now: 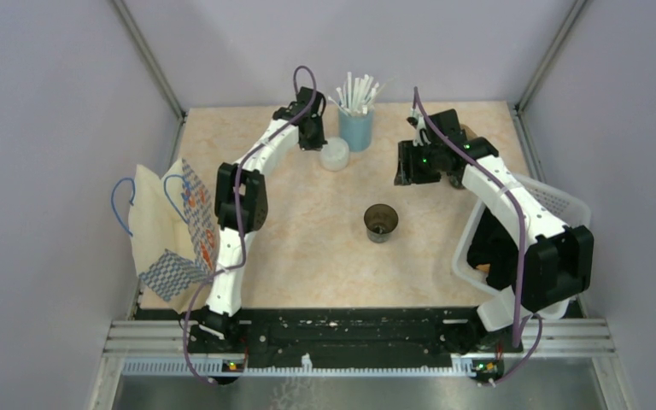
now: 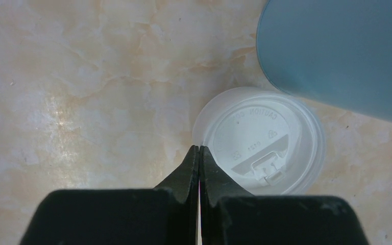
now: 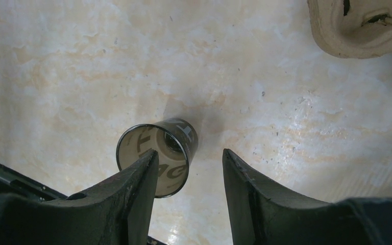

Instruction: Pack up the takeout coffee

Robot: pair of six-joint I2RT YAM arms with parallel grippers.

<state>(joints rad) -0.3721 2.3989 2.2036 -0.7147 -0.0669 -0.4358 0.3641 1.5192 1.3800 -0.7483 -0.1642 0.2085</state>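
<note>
The takeout coffee cup [image 1: 381, 222] stands upright and lidless in the middle of the table; it is small and dark, and the right wrist view looks down into it [image 3: 171, 135]. Its round white lid [image 1: 335, 154] lies flat beside the blue cup. My left gripper [image 1: 313, 139] is shut, and its tips [image 2: 199, 147] meet on the lid's [image 2: 265, 138] left rim, one finger outside and one over the lid. My right gripper [image 1: 405, 169] hangs open above the table behind the cup. Nothing is between its fingers [image 3: 189, 152], and the cup shows partly behind the left finger.
A light-blue cup of white straws [image 1: 356, 126] stands just behind the lid and fills the upper right of the left wrist view [image 2: 337, 51]. A patterned paper bag [image 1: 175, 226] lies at the left edge. A white basket [image 1: 559, 203] sits at the right. A cardboard carrier [image 3: 357, 28] lies near the right gripper.
</note>
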